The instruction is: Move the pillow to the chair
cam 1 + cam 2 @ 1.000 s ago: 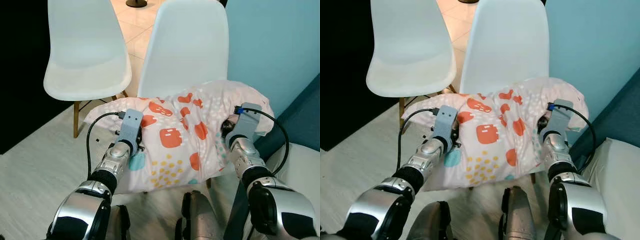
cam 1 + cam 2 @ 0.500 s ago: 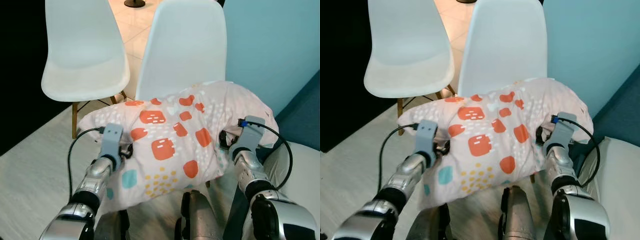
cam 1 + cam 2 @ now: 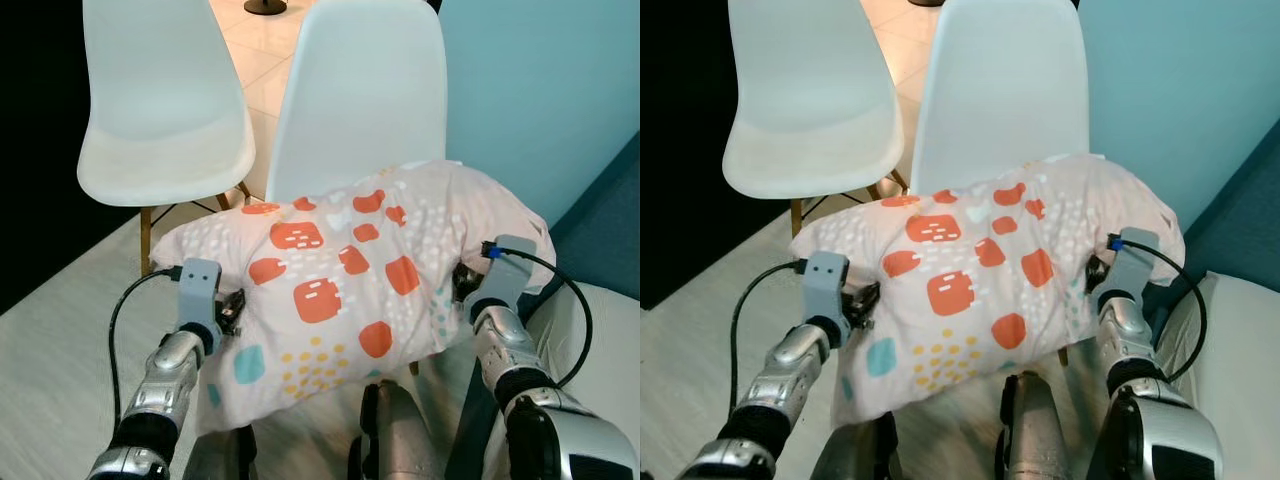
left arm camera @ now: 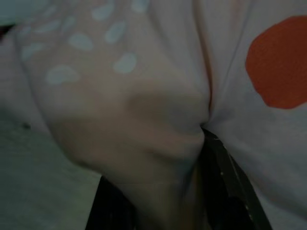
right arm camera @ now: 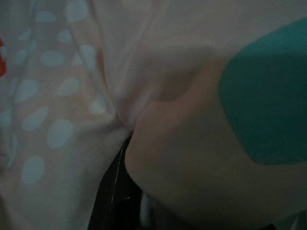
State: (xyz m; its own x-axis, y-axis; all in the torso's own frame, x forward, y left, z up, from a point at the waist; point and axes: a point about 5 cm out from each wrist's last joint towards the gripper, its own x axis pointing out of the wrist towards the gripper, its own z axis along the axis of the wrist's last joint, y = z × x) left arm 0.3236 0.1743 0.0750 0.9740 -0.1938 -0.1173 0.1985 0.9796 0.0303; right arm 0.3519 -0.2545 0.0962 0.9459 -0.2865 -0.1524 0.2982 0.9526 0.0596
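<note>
**Pillow held on chair**

On the near white chair [image 3: 360, 90], the pillow [image 3: 340, 280] rests between both grippers: left gripper [image 3: 232, 310] at 9 o'clock, right gripper [image 3: 460, 285] at 3 o'clock, each apparently pinching fabric, though the wrist views are dim. Second chair [image 3: 165, 100] at 10 o'clock.

Two polished silver metal forearms with black ribbed joint collars end in grey box-shaped wrist camera housings, the left gripper [image 3: 228, 310] and right gripper [image 3: 462, 284] showing black fingers. A looping black cable [image 3: 116, 320] feeds the left housing; another black cable [image 3: 572, 300] with a blue plug serves the right.
</note>
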